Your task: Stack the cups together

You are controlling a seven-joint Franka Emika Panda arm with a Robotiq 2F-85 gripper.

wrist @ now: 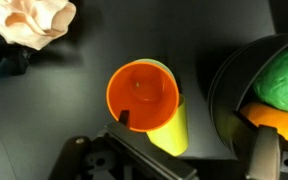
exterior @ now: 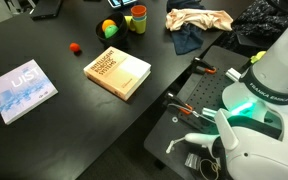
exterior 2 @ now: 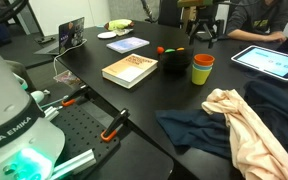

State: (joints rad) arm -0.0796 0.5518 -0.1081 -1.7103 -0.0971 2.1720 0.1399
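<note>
**Orange cup nested, release judged in hand**

On the black table (exterior: 44,140), far of the tan book (exterior: 118,72), the orange cup (wrist: 142,95) is seated inside the yellow-green cup (wrist: 176,132). The gripper (wrist: 134,150) is seen close over them, and it is fully open. A straight, clear lift is judged needed.

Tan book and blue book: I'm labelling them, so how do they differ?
The tan book is thick, with page edges showing; the blue book looks thinner and pale blue. The tan book lies nearer the cups; the blue book lies farther off. Both lie flat and closed on the black table.
</note>
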